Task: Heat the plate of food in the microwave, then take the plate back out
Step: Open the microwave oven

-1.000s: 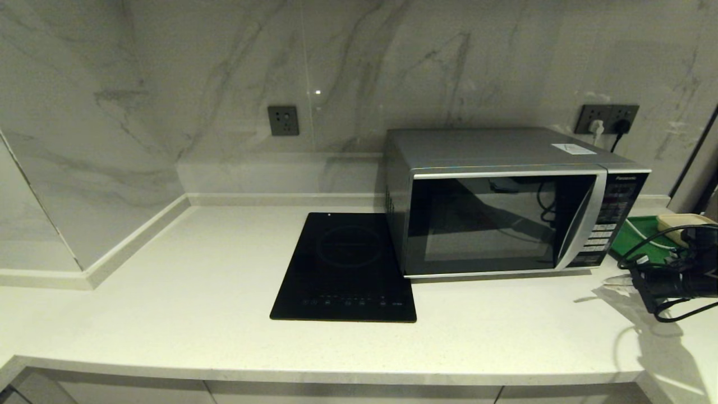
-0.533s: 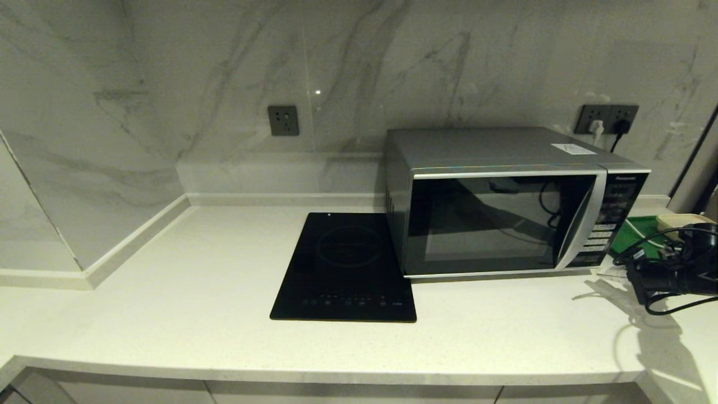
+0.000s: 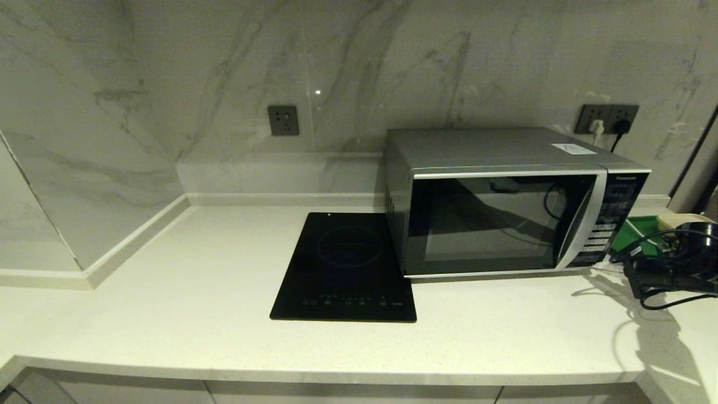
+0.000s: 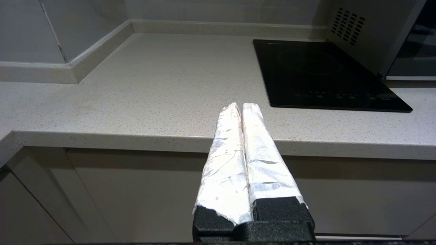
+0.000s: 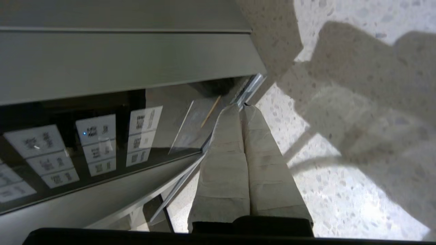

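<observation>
Right gripper (image 5: 242, 106), white-wrapped jaws pressed together and holding nothing, points at the lower front corner of the silver-grey boxy microwave (image 3: 505, 207), just beside its button panel (image 5: 85, 146); the dark glass door (image 3: 488, 224) is closed. No plate of food shows in any view. Left gripper (image 4: 242, 106), jaws likewise together, hangs before the speckled pale countertop (image 4: 153, 85) edge, the flat black induction cooktop (image 4: 320, 75) beyond its tips.

Pale speckled countertop (image 3: 168, 314) runs into a marble-patterned corner wall (image 3: 196, 73). Flat black induction cooktop (image 3: 345, 268) lies on it. Grey socket (image 3: 282, 120) on the back wall; double socket (image 3: 608, 118) at right, plugs inserted. Green tray (image 3: 636, 233) at far right, cream dish (image 3: 681, 220) beside it.
</observation>
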Robot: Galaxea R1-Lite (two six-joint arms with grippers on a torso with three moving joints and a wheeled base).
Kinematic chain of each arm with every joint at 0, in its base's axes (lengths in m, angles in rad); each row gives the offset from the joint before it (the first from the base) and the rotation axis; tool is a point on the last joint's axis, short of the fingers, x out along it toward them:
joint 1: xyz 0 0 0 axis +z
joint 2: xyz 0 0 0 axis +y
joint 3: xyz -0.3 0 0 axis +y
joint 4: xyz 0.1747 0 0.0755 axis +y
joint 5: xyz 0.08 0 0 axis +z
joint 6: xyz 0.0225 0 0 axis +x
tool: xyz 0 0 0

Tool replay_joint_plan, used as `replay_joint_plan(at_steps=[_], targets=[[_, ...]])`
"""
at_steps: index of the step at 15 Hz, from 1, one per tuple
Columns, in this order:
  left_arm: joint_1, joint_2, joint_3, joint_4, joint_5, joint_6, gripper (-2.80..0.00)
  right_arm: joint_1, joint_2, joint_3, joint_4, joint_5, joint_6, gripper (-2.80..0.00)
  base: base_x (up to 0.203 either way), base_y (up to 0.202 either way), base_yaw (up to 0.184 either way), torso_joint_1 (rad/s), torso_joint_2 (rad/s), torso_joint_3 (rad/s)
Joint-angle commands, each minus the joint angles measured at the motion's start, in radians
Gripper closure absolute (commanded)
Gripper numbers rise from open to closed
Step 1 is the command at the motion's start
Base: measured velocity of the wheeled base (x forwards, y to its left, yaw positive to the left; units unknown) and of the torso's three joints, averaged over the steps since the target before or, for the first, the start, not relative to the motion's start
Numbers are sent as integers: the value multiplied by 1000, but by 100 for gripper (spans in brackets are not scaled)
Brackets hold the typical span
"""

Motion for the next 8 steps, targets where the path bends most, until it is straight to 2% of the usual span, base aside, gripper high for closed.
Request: replay_joint_plan(at_steps=[1,8], targets=[[1,0,0,0,0,-1,0,4,17,-6,-22,5,4,0,0,0,0,0,0,0],[-1,-2,0,0,0,-1,0,21,15,-3,-87,9,3,0,0,0,0,0,0,0]])
